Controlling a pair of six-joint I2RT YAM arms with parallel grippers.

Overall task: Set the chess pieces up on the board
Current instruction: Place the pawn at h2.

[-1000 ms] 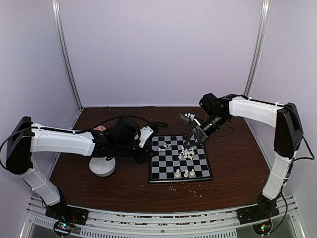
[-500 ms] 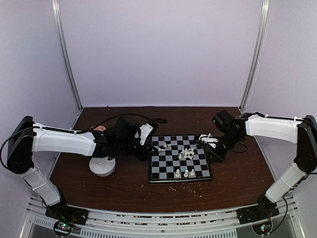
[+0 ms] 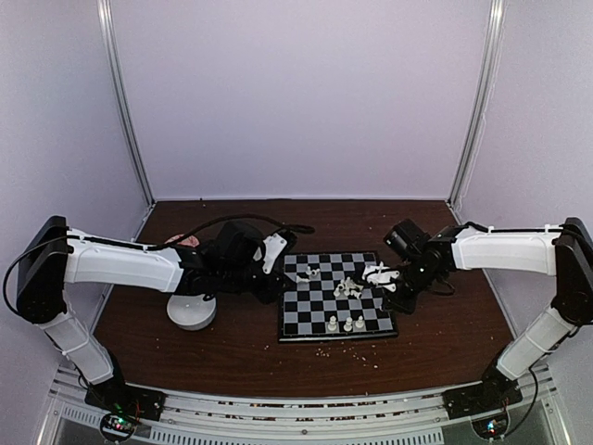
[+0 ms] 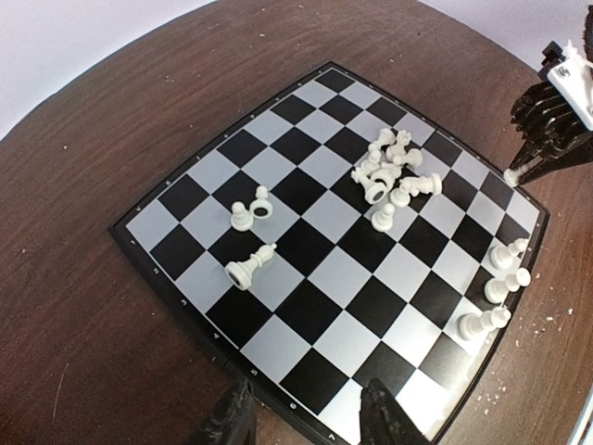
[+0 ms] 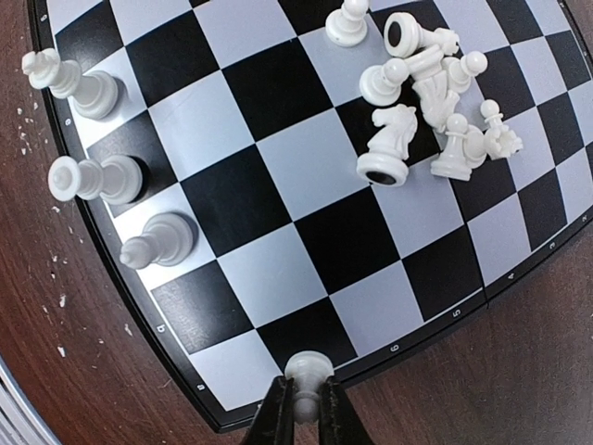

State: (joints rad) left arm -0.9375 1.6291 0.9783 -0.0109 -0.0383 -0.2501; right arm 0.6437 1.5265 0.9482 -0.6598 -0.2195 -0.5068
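Pinching one chess piece (image 5: 308, 367), right gripper (image 5: 302, 397); overhead unclear.

Premises: a robotics laboratory test cell. Plain pale wall panels (image 3: 296, 93) are framed by aluminium uprights (image 3: 125, 102) at upper left and right, with a left arm (image 3: 120, 264) and right arm (image 3: 500, 248) bolted to a slotted rail (image 3: 296, 413) along the bottom edge. Exposed circuit boards (image 3: 116, 425) with lit indicators occupy the lower corners; the board (image 3: 315, 311) lies staged on a brown table (image 3: 232, 348) at centre.

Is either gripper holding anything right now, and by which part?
Right gripper pinches a white chess piece by its slim stem; left gripper holds nothing.
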